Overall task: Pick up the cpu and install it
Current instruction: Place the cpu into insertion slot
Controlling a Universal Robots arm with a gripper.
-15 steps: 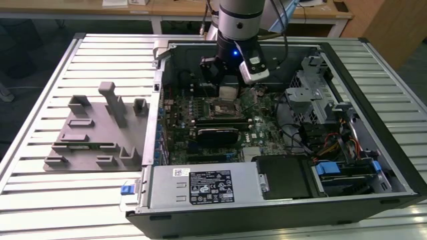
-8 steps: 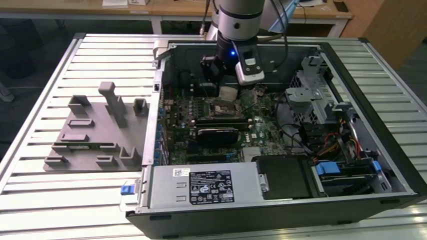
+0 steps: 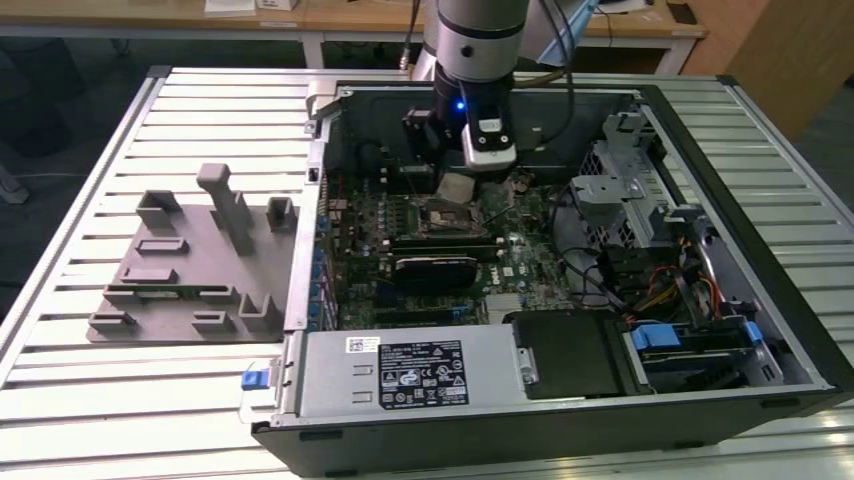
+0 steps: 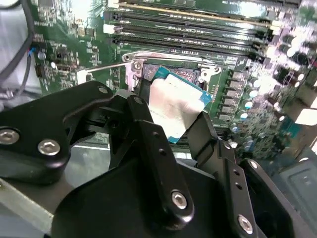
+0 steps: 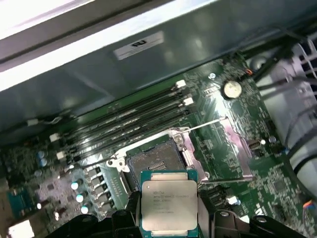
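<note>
Sitting on the slatted table point(image 3: 80, 400) at the exterior view's left, a grey fixture block point(image 3: 187, 270) lies beside the open computer case point(image 3: 790, 335). Over the green motherboard point(image 3: 514, 255) near the case's middle, the arm's gripper point(image 3: 457, 186) (fingers clamped on two opposite edges) holds the cpu point(image 5: 169, 203), its silver top up. The chip hangs tilted just above the empty socket point(image 5: 153, 161). A metal drive cage point(image 3: 627, 195) stands at the exterior view's right.
</note>
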